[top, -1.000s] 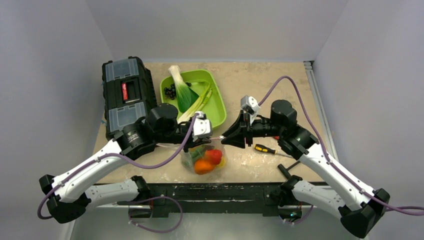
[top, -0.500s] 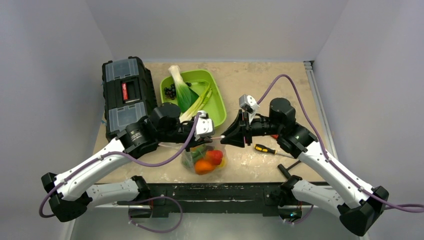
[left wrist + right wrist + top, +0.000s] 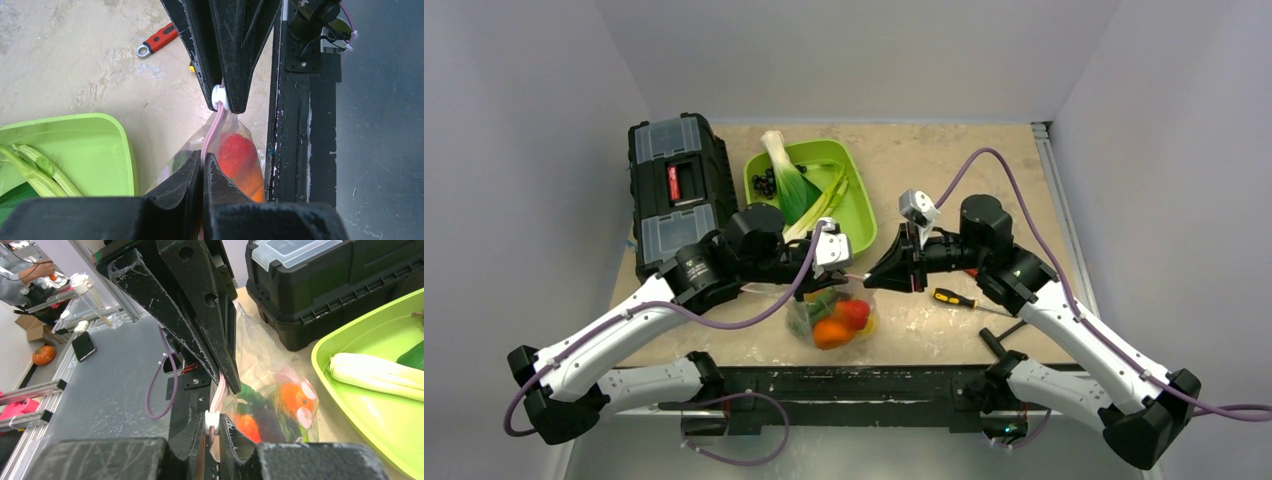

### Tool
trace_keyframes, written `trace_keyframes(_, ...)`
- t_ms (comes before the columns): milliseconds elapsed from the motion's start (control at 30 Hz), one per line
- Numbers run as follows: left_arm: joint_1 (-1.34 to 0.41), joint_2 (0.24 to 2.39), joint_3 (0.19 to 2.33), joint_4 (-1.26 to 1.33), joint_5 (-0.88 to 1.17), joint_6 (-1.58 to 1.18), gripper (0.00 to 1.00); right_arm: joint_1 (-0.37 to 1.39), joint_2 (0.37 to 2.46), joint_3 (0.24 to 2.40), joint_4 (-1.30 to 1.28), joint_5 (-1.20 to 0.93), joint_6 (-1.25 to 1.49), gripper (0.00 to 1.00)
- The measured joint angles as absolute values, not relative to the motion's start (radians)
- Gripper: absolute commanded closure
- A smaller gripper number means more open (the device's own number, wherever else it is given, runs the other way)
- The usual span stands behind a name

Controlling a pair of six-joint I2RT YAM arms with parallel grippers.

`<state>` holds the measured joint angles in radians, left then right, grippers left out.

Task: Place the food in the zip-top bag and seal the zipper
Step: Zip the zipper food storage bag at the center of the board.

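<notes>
The clear zip-top bag (image 3: 834, 318) hangs between my two grippers above the table's near edge, holding red, orange and green toy food (image 3: 836, 322). Its pale pink zipper (image 3: 214, 131) runs taut between them. My left gripper (image 3: 203, 162) is shut on the zipper strip at one end. My right gripper (image 3: 213, 421) is shut on the white slider (image 3: 212, 419) of the zipper at the other end. In the left wrist view the slider (image 3: 219, 97) sits between the right gripper's fingertips. The food shows through the bag in the right wrist view (image 3: 292, 399).
A green tray (image 3: 849, 205) with a leek and dark berries stands behind the bag. A black toolbox (image 3: 679, 190) is at the back left. A yellow-handled screwdriver (image 3: 952, 298) lies right of the bag. A red-handled tool (image 3: 157, 40) lies beyond.
Both grippers have shifted slightly left and back while holding the zipper; the bag hangs in nearly the same place.
</notes>
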<state>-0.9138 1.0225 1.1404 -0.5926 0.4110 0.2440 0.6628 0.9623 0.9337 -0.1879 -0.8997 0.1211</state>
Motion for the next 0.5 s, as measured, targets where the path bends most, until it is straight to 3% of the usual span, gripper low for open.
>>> trace_keyframes(500,-0.895,1.073,1.156,-0.623,0.450,0.226,1.00,0.796,1.060,0.988,-0.227,-0.817,0.110,0.98)
